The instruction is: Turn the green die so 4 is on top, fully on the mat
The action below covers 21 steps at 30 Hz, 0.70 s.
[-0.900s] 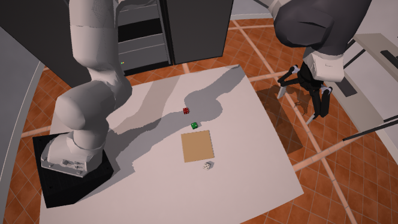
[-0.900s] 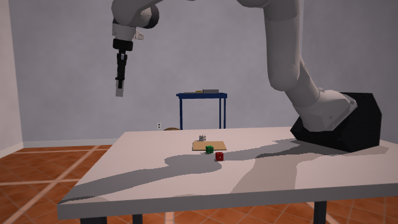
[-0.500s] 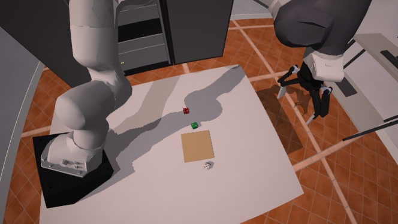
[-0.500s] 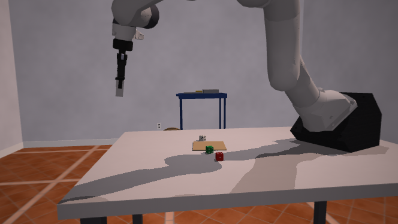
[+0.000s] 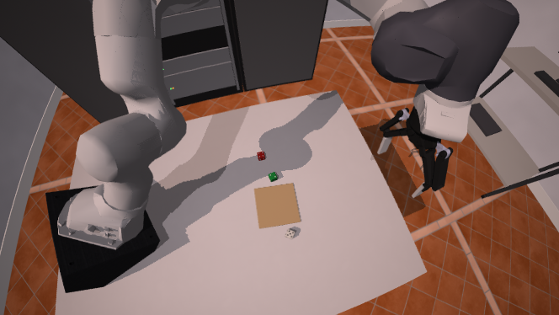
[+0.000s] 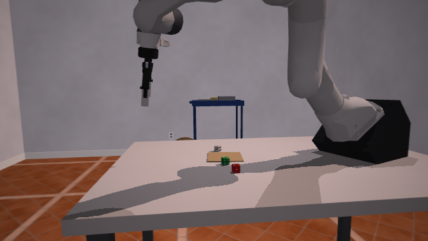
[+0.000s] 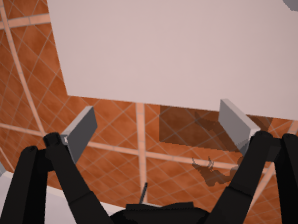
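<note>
The green die sits on the table just off the tan mat's far edge, touching or nearly touching it; it also shows in the exterior view in front of the mat. A red die lies a little beyond it on the bare table, and shows in the exterior view. A white die lies just off the mat's opposite edge. My gripper is open and empty, high in the air beyond the table's side edge, far from the dice. In the wrist view the fingers frame floor and the table edge.
The arm's black base stands on the table's corner. Dark cabinets stand behind the table. A blue side table stands in the background. Tiled floor surrounds the table.
</note>
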Tool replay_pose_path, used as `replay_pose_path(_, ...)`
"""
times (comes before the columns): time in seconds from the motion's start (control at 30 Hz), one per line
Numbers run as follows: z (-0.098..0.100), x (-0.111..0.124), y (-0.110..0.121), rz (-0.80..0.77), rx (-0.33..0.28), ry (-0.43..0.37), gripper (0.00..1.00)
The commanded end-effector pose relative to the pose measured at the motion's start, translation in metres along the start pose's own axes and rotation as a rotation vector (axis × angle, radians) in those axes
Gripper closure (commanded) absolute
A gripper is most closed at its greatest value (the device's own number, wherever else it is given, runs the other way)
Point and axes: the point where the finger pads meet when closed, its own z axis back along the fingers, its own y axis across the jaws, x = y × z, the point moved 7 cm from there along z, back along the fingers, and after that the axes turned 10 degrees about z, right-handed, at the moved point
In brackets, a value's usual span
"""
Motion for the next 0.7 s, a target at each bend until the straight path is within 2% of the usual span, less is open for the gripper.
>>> replay_pose_path(0.0, -0.009, -0.052, -0.006, -0.167, 0.030, 0.037, 0.00)
replay_pose_path(0.03, -0.011, -0.066, -0.007, -0.202, 0.036, 0.045, 0.00)
replay_pose_path(0.07, -0.011, -0.066, -0.007, -0.203, 0.037, 0.046, 0.00)
replay_pose_path(0.1, -0.015, -0.091, -0.008, -0.267, 0.049, 0.060, 0.00)
replay_pose_path(0.2, -0.016, -0.096, -0.008, -0.278, 0.051, 0.063, 0.00)
replay_pose_path(0.23, -0.021, -0.125, -0.006, -0.356, 0.066, 0.079, 0.00)
replay_pose_path(0.27, -0.023, -0.140, -0.005, -0.395, 0.074, 0.087, 0.00)
replay_pose_path(0.33, -0.025, -0.155, -0.003, -0.434, 0.082, 0.094, 0.00)
replay_pose_path(0.37, -0.028, -0.173, 0.000, -0.484, 0.093, 0.103, 0.00)
replay_pose_path(0.47, -0.034, -0.207, 0.007, -0.577, 0.115, 0.117, 0.00)
replay_pose_path(0.5, -0.034, -0.209, 0.007, -0.581, 0.117, 0.118, 0.00)
replay_pose_path(0.53, -0.038, -0.229, 0.013, -0.638, 0.131, 0.126, 0.00)
replay_pose_path(0.57, -0.038, -0.232, 0.014, -0.647, 0.133, 0.127, 0.00)
replay_pose_path(0.6, -0.042, -0.249, 0.020, -0.696, 0.146, 0.134, 0.00)
replay_pose_path(0.63, -0.042, -0.252, 0.021, -0.705, 0.149, 0.135, 0.00)
replay_pose_path(0.67, -0.046, -0.269, 0.028, -0.753, 0.162, 0.141, 0.00)
